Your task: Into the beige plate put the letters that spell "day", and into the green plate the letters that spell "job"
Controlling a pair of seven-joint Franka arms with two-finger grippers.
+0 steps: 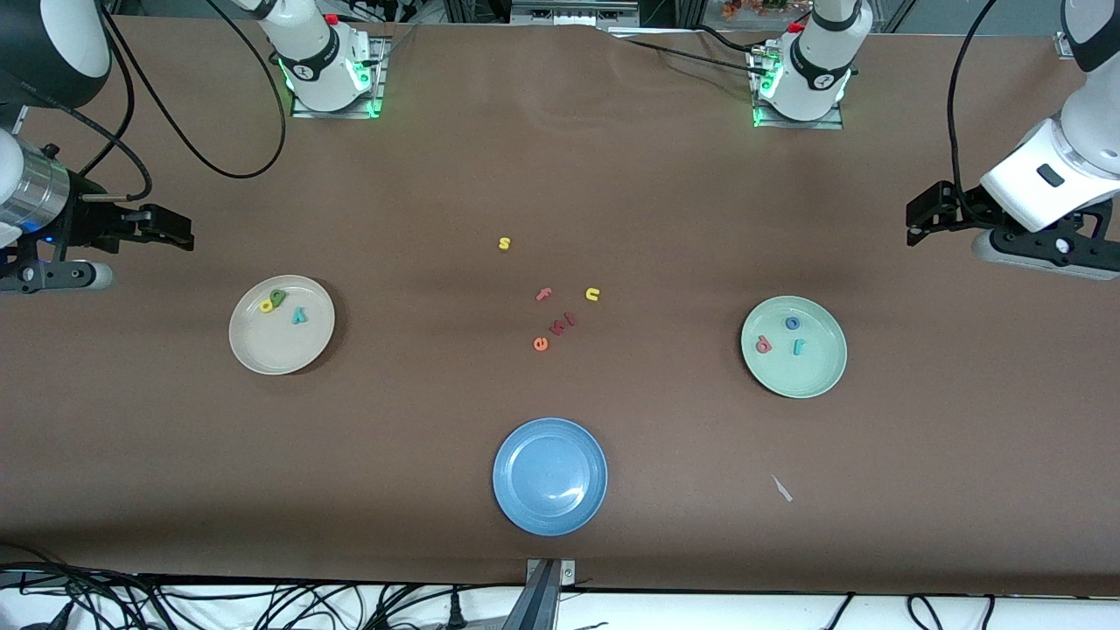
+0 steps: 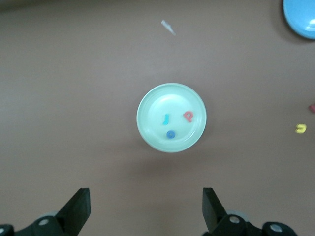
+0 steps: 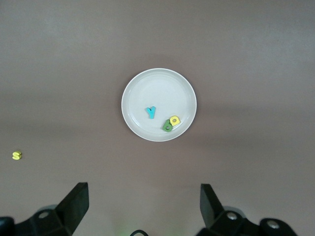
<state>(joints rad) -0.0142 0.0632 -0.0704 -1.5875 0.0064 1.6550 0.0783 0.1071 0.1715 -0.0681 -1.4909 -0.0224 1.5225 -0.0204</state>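
The beige plate [image 1: 271,348] lies toward the right arm's end of the table. In it are the green d [image 1: 278,297], the yellow a [image 1: 267,305] and the teal y [image 1: 300,316]. The green plate [image 1: 812,372] lies toward the left arm's end and holds the blue o [image 1: 793,323], the pink b [image 1: 764,345] and the teal j [image 1: 797,346]. My right gripper [image 1: 175,229] hangs open and empty over bare table beside the beige plate [image 3: 152,86]. My left gripper [image 1: 917,220] is also open and empty, over bare table beside the green plate [image 2: 157,101].
A blue plate [image 1: 549,475] sits mid-table, nearest the front camera. Loose letters lie in the middle: a yellow s [image 1: 504,243], a pink f [image 1: 543,294], a yellow u [image 1: 592,294], an orange e [image 1: 540,343] and small pink pieces [image 1: 564,322]. A white scrap [image 1: 781,488] lies near the green plate.
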